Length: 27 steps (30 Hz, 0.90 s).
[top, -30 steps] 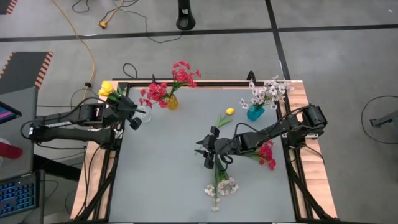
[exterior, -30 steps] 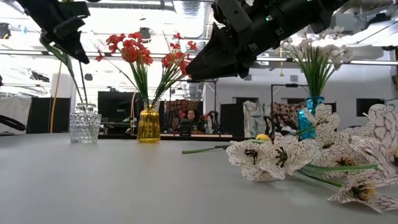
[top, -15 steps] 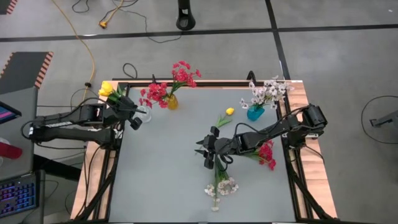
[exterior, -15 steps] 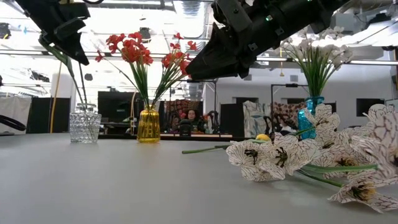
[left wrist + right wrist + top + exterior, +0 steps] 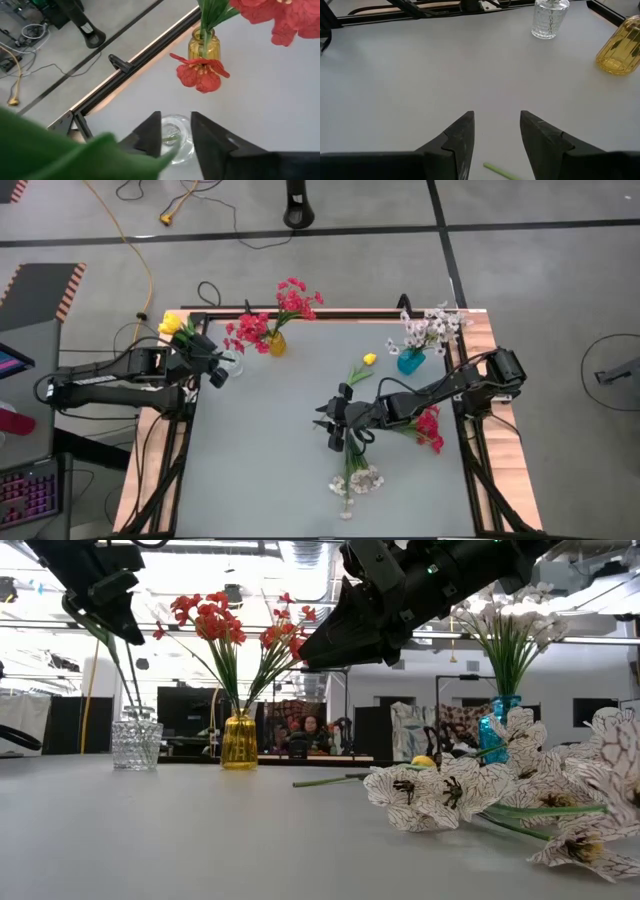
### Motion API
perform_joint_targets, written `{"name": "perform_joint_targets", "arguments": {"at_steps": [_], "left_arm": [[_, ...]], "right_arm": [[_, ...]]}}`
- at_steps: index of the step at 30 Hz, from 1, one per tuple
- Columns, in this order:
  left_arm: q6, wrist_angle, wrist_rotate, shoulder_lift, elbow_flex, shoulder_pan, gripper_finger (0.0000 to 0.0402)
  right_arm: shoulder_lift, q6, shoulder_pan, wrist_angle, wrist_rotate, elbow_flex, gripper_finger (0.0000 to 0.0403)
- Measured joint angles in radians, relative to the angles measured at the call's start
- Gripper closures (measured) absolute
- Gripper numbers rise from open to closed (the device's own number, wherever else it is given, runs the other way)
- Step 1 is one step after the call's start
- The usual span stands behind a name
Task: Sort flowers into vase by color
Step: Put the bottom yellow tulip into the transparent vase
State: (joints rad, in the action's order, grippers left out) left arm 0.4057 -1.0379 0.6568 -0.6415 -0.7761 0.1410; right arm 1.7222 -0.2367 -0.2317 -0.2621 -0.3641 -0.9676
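My left gripper [image 5: 215, 372] hangs over the clear glass vase [image 5: 231, 365] at the table's far left. Its fingers stand apart around the stem [image 5: 125, 670] of a yellow flower [image 5: 172, 325], whose lower end is in that vase [image 5: 137, 743]. My right gripper [image 5: 333, 428] hovers open and empty above mid-table, over the stem of a yellow flower lying flat. A white flower and a red flower [image 5: 430, 425] also lie on the table. My left gripper has its fingers [image 5: 156, 130] on either side of the yellow flower's stem, slanting down from the table's left. A green leaf [image 5: 75, 155] hides the place, so I cannot tell whether they touch it. The stem leans up out of the clear vase [image 5: 176, 142].
A yellow vase [image 5: 277, 343] with red flowers [image 5: 290, 305] stands at the far edge beside the clear vase. A teal vase [image 5: 410, 362] with white flowers [image 5: 430, 328] stands far right. Near-left table is bare grey surface. A black frame rail [image 5: 125, 65] runs along the table edge.
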Motion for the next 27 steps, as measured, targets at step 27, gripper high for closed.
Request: {"name": "perform_joint_targets", "arguments": {"at_steps": [27], "left_arm": [[0.055,-0.157,-0.127,-0.022,-0.15,0.0,0.0237]], "right_arm": [[0.0,0.0,0.0,0.001,0.0,0.0,0.0219]]}}
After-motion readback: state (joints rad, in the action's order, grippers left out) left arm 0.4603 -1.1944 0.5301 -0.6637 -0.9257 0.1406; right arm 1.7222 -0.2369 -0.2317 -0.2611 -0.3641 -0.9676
